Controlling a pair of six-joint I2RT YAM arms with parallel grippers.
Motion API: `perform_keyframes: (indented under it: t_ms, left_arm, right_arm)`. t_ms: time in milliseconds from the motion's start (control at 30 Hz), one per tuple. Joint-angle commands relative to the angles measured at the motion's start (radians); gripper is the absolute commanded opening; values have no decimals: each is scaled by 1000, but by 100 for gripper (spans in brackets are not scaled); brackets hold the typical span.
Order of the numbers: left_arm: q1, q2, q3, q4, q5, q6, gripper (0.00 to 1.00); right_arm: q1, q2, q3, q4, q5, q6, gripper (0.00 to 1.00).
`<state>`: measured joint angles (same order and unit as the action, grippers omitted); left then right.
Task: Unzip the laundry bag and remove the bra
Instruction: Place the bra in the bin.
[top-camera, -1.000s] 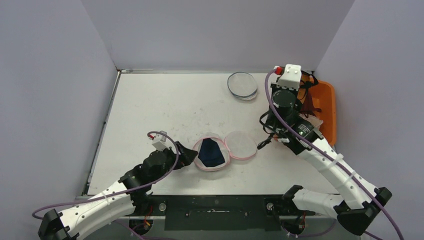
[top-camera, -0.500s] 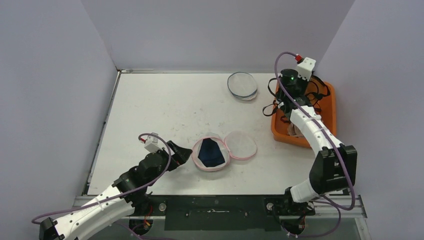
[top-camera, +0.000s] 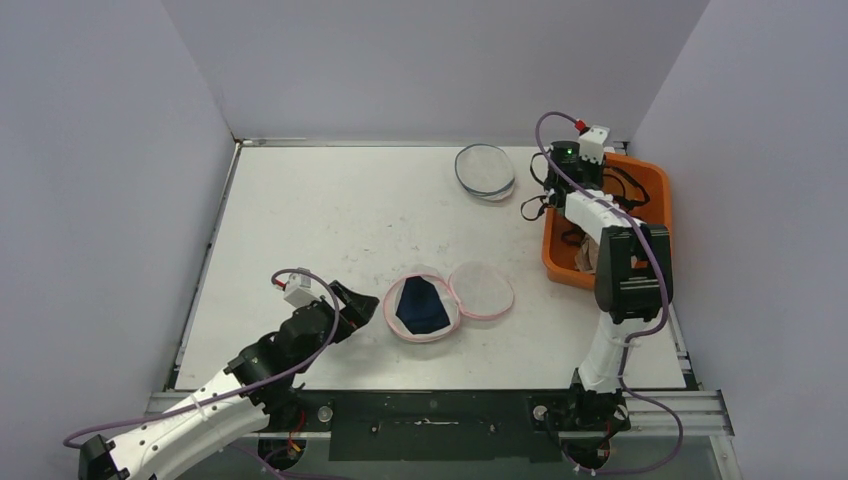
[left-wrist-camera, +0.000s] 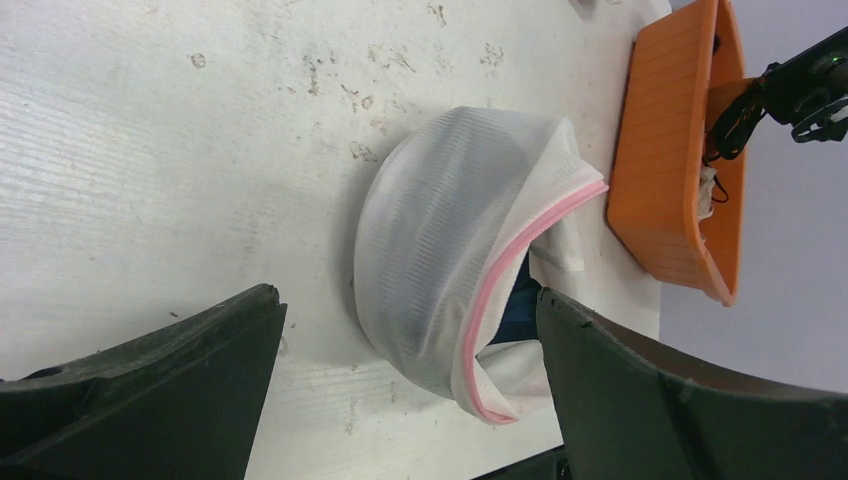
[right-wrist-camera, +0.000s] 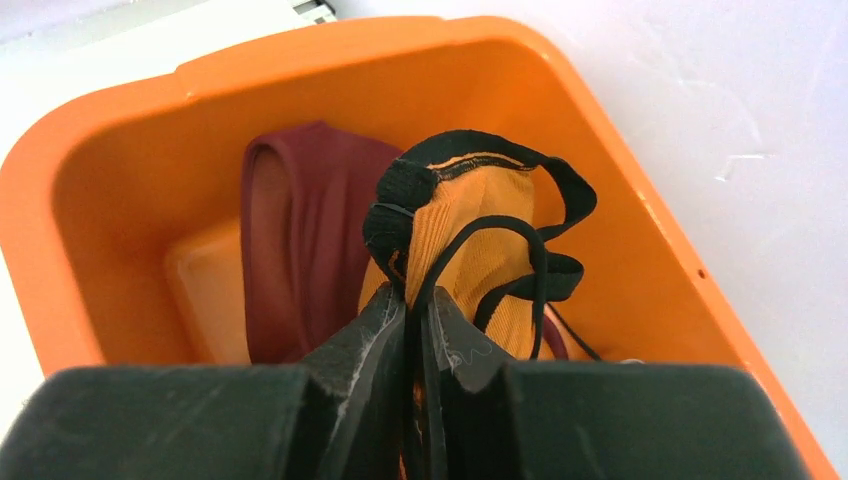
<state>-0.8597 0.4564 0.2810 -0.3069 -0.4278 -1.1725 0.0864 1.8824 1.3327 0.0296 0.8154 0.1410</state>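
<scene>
Top: bag lies unzipped mid-table, blue cloth inside; left gripper just beside it.
L wrist: jaws spread wide, holding nothing, facing the bag.
R wrist: right gripper clenched on orange/black bra over orange bin, w/ maroon garment inside.

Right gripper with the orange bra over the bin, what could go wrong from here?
1. The right gripper pinches the bra by a thin fold, with black straps looping close to the jaws. On release a strap may snag and drag the bra away from the bin.
2. The left gripper is open, facing the laundry bag without touching it, so the bag lies loose and could shift if bumped.
</scene>
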Motion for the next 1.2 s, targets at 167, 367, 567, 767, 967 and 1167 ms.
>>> perform_keyframes:
  t_ms: [167,367,567,767,967,1167]
  left_arm:
    - [8,35,25,-2,-40,7,96]
    - [9,28,3,15,-15,1,96]
    - [9,11,6,-8,-8,-1,96]
    - [9,-20,23,-21,-24,45,96]
    - [10,-11,104,-46,12,163,96]
    - [8,58,153,29,176,315,96]
  right_arm:
    - [-10,76,108,-18,-44,14,24]
    - [-17,69,108,-51,-102,31,62]
    - [-17,-15,97,-67,-142,71,77]
    - [43,-240,54,-57,-209,155,83]
    - [297,-506,-67,1,-208,160,83]
    - [598,-681,-227,-45,-374,215,80]
